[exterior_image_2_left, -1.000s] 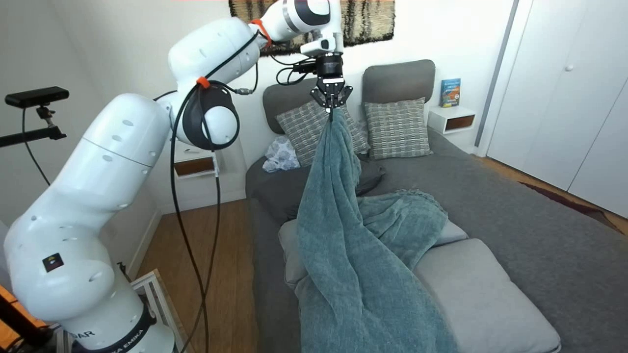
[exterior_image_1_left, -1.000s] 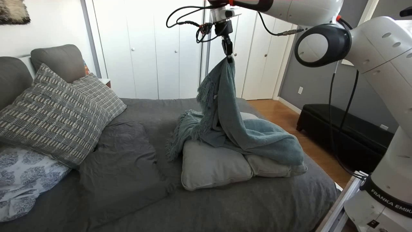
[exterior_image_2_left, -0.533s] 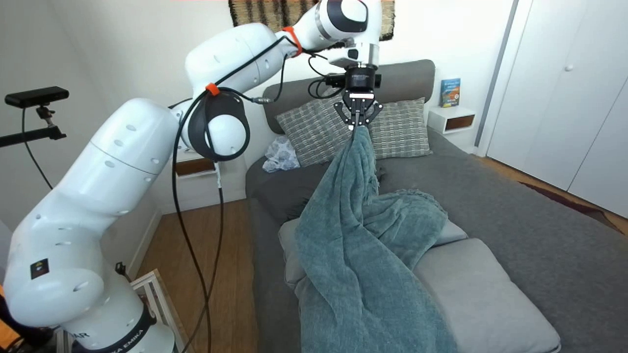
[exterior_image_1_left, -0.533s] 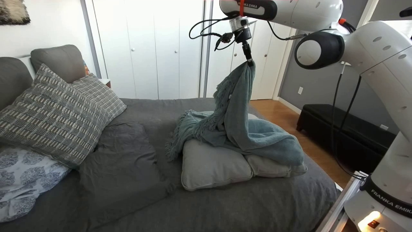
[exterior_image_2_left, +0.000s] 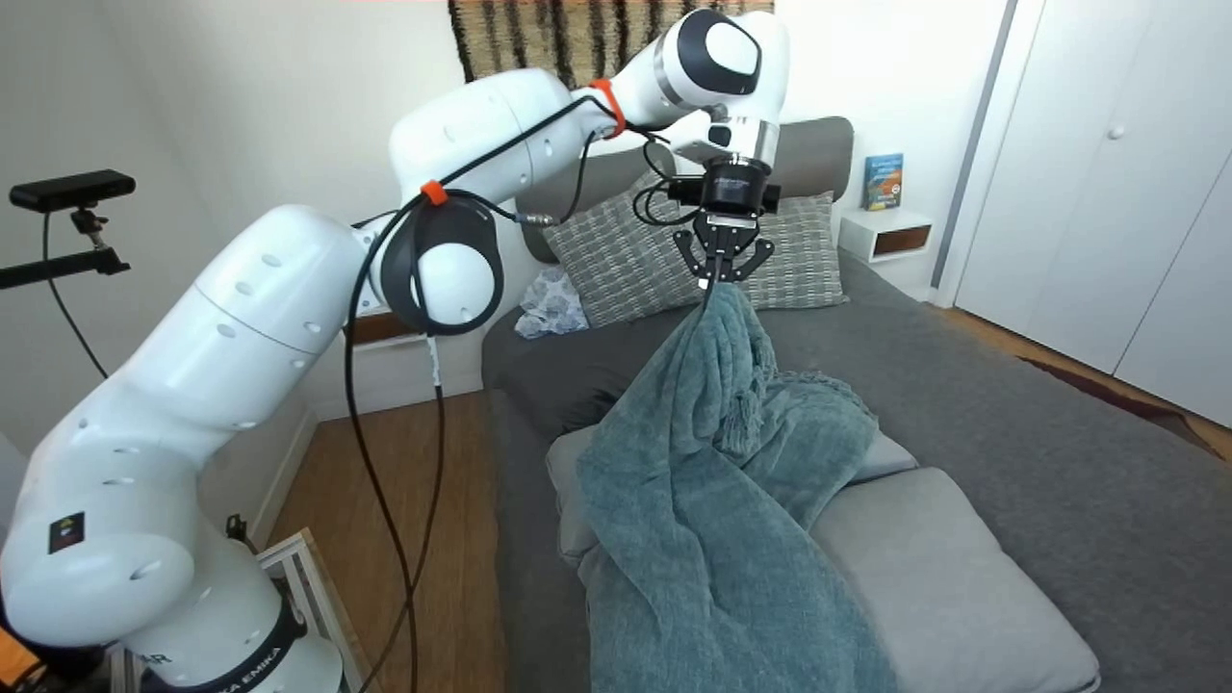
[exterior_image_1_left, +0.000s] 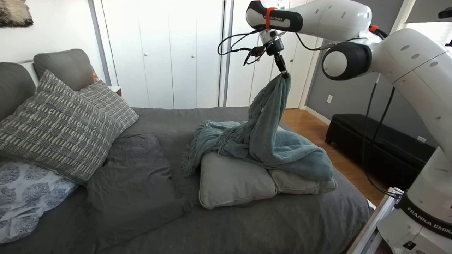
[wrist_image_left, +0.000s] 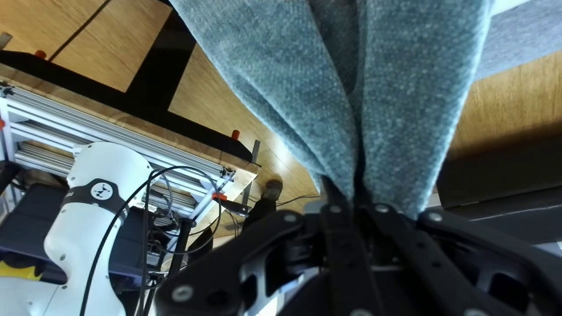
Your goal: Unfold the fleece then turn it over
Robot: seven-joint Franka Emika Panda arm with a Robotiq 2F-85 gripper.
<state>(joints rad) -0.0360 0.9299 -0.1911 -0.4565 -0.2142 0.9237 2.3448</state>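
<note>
The fleece is a plush grey-teal throw with fringed edges. It lies bunched over light-grey pillows, with one part lifted into a peak. It also shows in an exterior view, draped toward the camera. My gripper is shut on the top of that peak and holds it well above the bed. In the wrist view the fleece hangs in folds from the jaws of the gripper, and its cloth hides the fingertips. The far fringed end rests on the bed.
Light-grey pillows lie under the fleece on the dark grey bedspread. Patterned pillows lean at the headboard. A dark bench stands on the floor beyond the bed. A nightstand stands beside the bed.
The gripper has moved lower and toward the right in both exterior views, tilting and carrying the fleece's peak with it. The fleece's lower part has stayed on the pillows.
</note>
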